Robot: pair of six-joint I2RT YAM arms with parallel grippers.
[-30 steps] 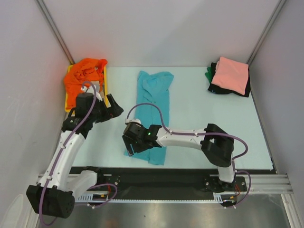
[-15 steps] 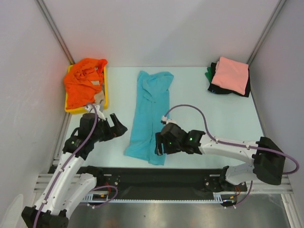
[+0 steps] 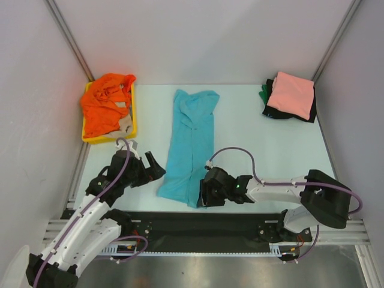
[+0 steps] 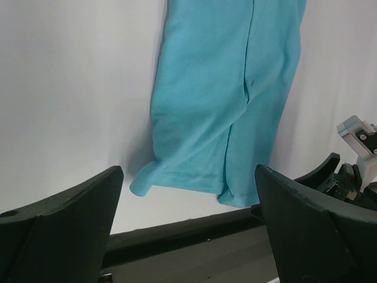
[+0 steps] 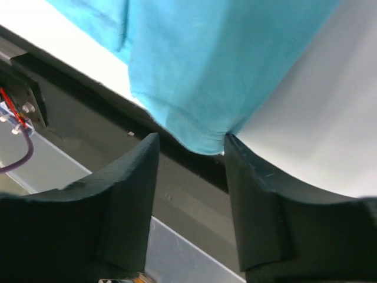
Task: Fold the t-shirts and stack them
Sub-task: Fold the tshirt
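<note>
A turquoise t-shirt (image 3: 192, 141) lies folded into a long strip down the middle of the table, its hem toward me. My right gripper (image 3: 202, 194) is low at the hem's near right corner. In the right wrist view the right gripper (image 5: 190, 141) stands open, with that corner of the turquoise t-shirt (image 5: 200, 76) reaching in between the fingertips. My left gripper (image 3: 157, 171) hovers wide open just left of the hem. In the left wrist view the left gripper (image 4: 187, 172) faces the turquoise t-shirt's (image 4: 218, 100) near left corner, apart from it.
An orange t-shirt (image 3: 103, 107) is heaped in a yellow tray (image 3: 134, 114) at the back left, with a bit of beige cloth (image 3: 125, 124). A salmon pink t-shirt (image 3: 292, 93) tops a folded stack over black (image 3: 309, 112) and green (image 3: 263, 93) at the back right. A black rail (image 3: 198, 221) runs along the near edge.
The right gripper swung from the hem's left side to its near right corner and its jaws narrowed. The left arm pulled back from the tray to beside the hem's left corner.
</note>
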